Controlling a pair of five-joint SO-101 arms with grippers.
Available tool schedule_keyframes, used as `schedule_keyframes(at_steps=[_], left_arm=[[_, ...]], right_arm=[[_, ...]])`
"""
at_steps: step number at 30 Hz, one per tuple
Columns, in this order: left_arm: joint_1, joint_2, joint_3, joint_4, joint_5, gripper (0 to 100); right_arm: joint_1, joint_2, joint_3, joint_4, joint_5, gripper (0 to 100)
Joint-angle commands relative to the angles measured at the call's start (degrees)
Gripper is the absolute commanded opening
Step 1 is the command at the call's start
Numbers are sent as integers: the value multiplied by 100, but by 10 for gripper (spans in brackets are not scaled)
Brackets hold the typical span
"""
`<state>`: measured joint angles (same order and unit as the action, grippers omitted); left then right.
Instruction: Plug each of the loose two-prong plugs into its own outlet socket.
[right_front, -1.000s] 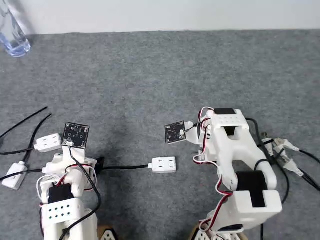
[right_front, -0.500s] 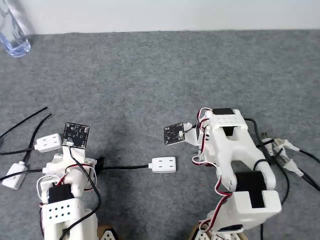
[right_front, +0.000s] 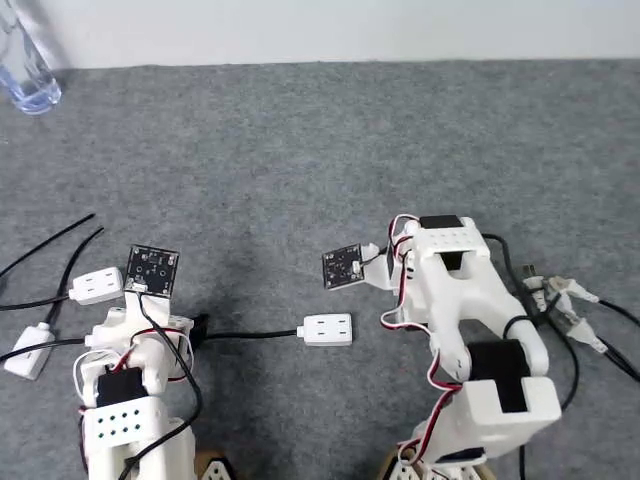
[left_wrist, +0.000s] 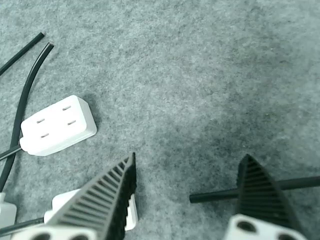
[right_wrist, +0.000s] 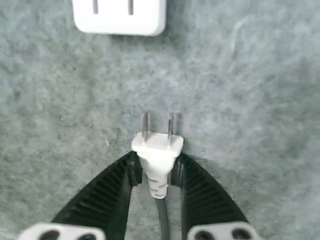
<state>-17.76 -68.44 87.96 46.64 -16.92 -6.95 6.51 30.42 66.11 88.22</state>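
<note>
My right gripper (right_wrist: 157, 167) is shut on a white two-prong plug (right_wrist: 157, 146), held just over the carpet. Its prongs point at a white outlet socket (right_wrist: 119, 15) a short way ahead, with a gap between them. In the high view this socket (right_front: 327, 329) lies between the two arms, beside the right arm (right_front: 455, 290). My left gripper (left_wrist: 189, 159) stands open over the loose end of a black cord, holding nothing. A second white socket (left_wrist: 57, 125) lies ahead of it to one side and appears as the socket (right_front: 97, 286) at the left of the high view. More loose white plugs (right_front: 558, 296) lie to the right of the right arm.
A black cord (right_front: 250, 334) runs from the middle socket to a loose end under the left gripper. A third white socket (right_front: 28, 352) and black cables (right_front: 50, 245) lie at the left edge. A clear bottle (right_front: 25, 70) stands at the far left corner.
The right arm has shifted slightly left toward the middle socket, now gripping the plug. The left arm has not moved.
</note>
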Motion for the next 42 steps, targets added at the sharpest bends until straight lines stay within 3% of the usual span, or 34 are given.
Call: schedule_keyframes(at_steps=[1,10,16,21,24,28,33,38,42], left_arm=[[53,0,-13,-149,-53,312],[396,0,-4,-97,-53,312],[1987,0,-31,97,18,314],[3165,0,-13,-563,976,313],[3552,0,-13,-642,993,300],[3508,0,-347,-686,879,120],[3719,9,-505,-642,1363,174],[4132,0,-303,-730,1081,172],[3701,0,-453,-1371,1231,70]], right_arm=[[-66,4,-105,-22,-70,11],[-646,-1376,-308,752,-1222,8],[-752,-2396,-290,1095,-1978,8],[-787,-2651,-123,1059,-2611,8],[-866,-2668,-62,1086,-2980,8],[-857,-2668,79,1095,-3279,8],[-892,-2668,185,1095,-3675,8],[-901,-2668,185,1367,-3798,8],[-901,-2668,176,1473,-3780,8]])
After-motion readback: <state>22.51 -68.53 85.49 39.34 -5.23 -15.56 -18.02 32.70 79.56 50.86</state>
